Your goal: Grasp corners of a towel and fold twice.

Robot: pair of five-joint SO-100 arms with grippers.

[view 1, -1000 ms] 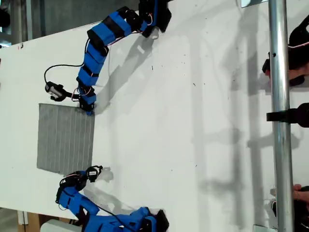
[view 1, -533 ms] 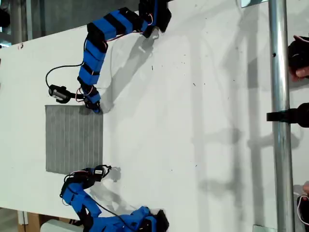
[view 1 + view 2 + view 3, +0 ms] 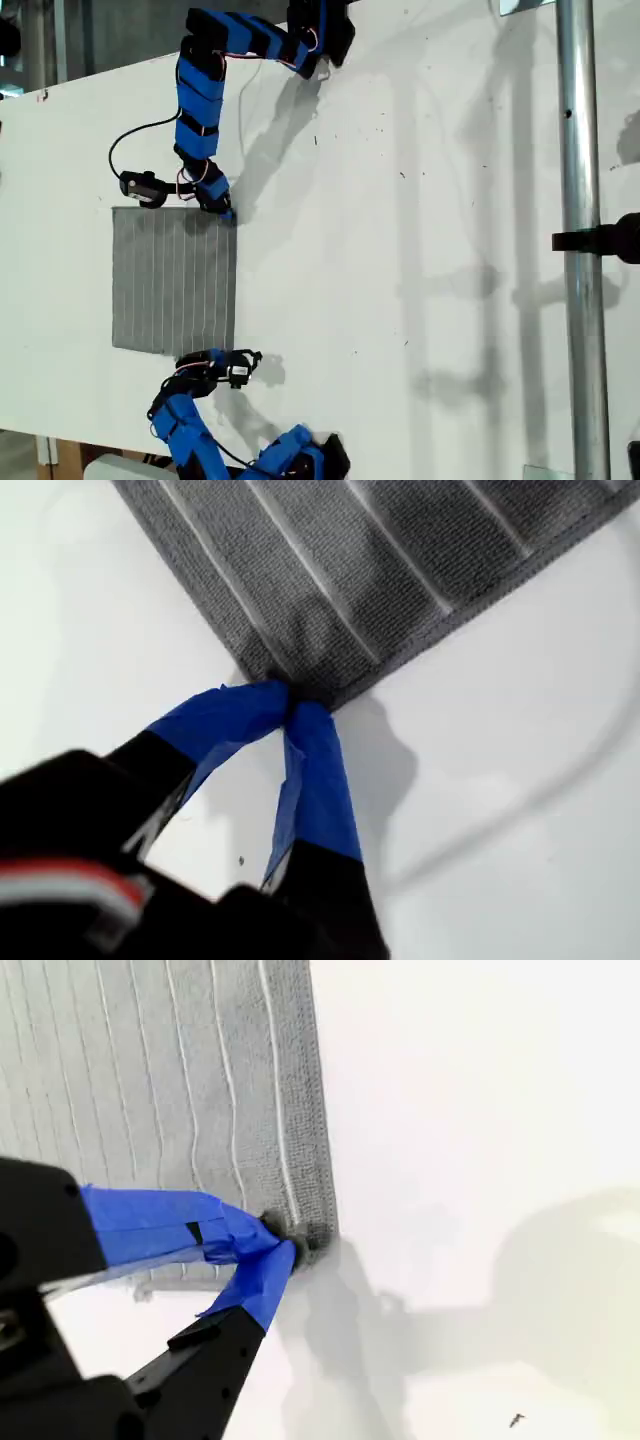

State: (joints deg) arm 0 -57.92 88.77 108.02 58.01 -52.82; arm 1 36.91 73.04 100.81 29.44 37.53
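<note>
The gray striped towel (image 3: 172, 280) lies flat on the white table toward the exterior view's left. My first gripper (image 3: 228, 213) comes from the arm at the exterior view's top and is shut on the towel's upper right corner. Up close, its blue fingertips (image 3: 290, 705) pinch that corner of the towel (image 3: 350, 570). My second gripper (image 3: 238, 358), on the arm at the exterior view's bottom, is shut on the lower right corner. In its own view the second gripper (image 3: 295, 1245) clamps the hem of the towel (image 3: 150, 1080).
A vertical metal pole (image 3: 578, 240) with a black clamp (image 3: 605, 240) stands at the exterior view's right. The arm bases sit at the top (image 3: 320, 30) and bottom (image 3: 315, 460) table edges. The table's left edge (image 3: 20, 300) is out of the exterior view.
Both grippers have moved toward the exterior view's right, dragging the flat towel with them by its two right corners. The hands at the right edge are gone from view.
</note>
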